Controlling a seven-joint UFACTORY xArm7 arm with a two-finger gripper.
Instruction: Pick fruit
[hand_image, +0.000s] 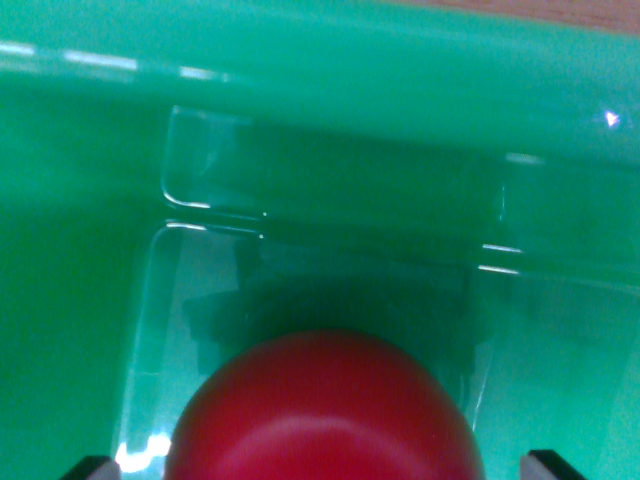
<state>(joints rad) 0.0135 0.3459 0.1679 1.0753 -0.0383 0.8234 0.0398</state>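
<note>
A round red fruit (325, 410) fills the bottom middle of the wrist view, smooth and glossy, with its lower part cut off by the frame edge. It lies inside a green plastic bin (330, 90). My gripper (322, 466) straddles the fruit. One dark fingertip (92, 466) shows at the bottom left and the other fingertip (556, 466) at the bottom right. A narrow strip of green shows between each fingertip and the fruit, so the jaws stand open around it without touching it. Most of each finger is out of frame.
The bin's far wall and rim (400, 60) cross the top of the view, with a moulded step (215, 215) in the floor ahead of the fruit. A sliver of wooden surface (560, 10) shows beyond the rim at the top right.
</note>
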